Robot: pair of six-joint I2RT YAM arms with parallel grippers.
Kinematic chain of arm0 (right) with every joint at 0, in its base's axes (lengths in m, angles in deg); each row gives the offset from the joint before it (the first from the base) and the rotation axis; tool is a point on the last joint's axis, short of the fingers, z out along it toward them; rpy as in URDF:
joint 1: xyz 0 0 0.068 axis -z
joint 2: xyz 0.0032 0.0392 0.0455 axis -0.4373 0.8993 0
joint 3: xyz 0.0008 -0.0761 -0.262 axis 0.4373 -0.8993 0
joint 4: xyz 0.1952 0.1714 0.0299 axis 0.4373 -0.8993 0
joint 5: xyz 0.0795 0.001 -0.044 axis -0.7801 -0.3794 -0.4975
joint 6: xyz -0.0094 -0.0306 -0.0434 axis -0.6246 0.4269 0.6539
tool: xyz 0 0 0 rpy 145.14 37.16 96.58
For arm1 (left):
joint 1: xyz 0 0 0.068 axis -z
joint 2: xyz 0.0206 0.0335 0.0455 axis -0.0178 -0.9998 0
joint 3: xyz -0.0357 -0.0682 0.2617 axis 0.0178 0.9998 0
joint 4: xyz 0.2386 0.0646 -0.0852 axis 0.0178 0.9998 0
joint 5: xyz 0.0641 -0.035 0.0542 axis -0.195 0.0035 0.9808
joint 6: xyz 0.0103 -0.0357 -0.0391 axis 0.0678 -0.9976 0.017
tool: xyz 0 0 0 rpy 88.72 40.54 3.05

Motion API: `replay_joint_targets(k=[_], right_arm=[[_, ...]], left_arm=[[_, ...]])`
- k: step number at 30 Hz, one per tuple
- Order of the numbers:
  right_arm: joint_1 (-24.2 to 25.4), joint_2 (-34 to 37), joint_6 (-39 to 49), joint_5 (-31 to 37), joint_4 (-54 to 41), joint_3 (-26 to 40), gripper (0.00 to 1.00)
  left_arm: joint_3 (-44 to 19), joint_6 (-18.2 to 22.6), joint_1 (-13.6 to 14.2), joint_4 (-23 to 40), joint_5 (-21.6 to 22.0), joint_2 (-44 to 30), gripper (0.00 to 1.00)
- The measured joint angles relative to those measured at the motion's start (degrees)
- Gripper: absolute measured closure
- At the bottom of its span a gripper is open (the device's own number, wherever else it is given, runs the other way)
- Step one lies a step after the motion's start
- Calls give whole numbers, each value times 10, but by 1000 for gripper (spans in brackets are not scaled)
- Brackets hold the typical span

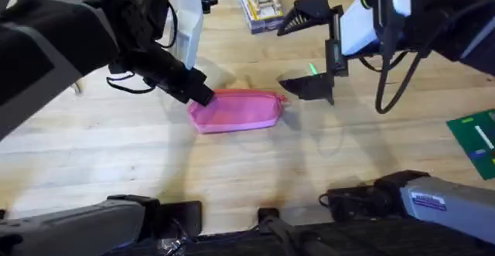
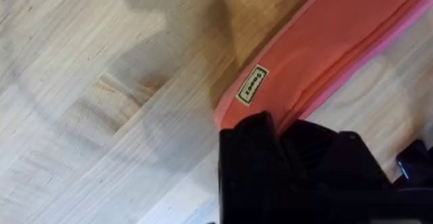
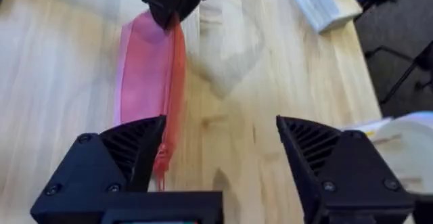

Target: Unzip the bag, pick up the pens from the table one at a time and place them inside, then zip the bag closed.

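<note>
On the surface [image 1: 116,171], the left pincer [image 1: 199,93] pins the bag [image 1: 236,110] end; the wide-open, empty right pincer [image 3: 220,149] should close on the zipper pull [image 3: 160,164].

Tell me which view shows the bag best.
Overhead: the whole bag lies on the table, left gripper at one end. Left wrist shows just that end; right wrist shows it lengthwise, partly behind a finger.

Counter [image 1: 116,155]: pale wooden butcher-block top of glued planks.

Items lying on it:
- Pink-red pouch [image 1: 236,110], near the middle, lengthwise from 9 to 3 o'clock.
- Stack of booklets [image 1: 259,8], at 12 o'clock from the pouch, by the far edge.
- Green board [image 1: 476,140], at 3 o'clock, at the counter's edge.
</note>
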Motion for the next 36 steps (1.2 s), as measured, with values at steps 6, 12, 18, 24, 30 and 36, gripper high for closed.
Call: replay_joint_targets(k=[6,12,18,24,30,36], right_arm=[[6,0,-2,33,-46,0,5],[6,0,-2,79,-71,0,5],[6,0,-2,95,-91,0,5],[6,0,-3,105,-114,0,5],[7,0,-20,117,-161,0,4],[29,0,-30,126,-204,0,5]], left_arm=[[0,0,0,0,0,0,959],[0,0,0,0,0,0,959],[0,0,0,0,0,0,959],[0,0,0,0,0,0,959],[0,0,0,0,0,0,959],[0,0,0,0,0,0,959]])
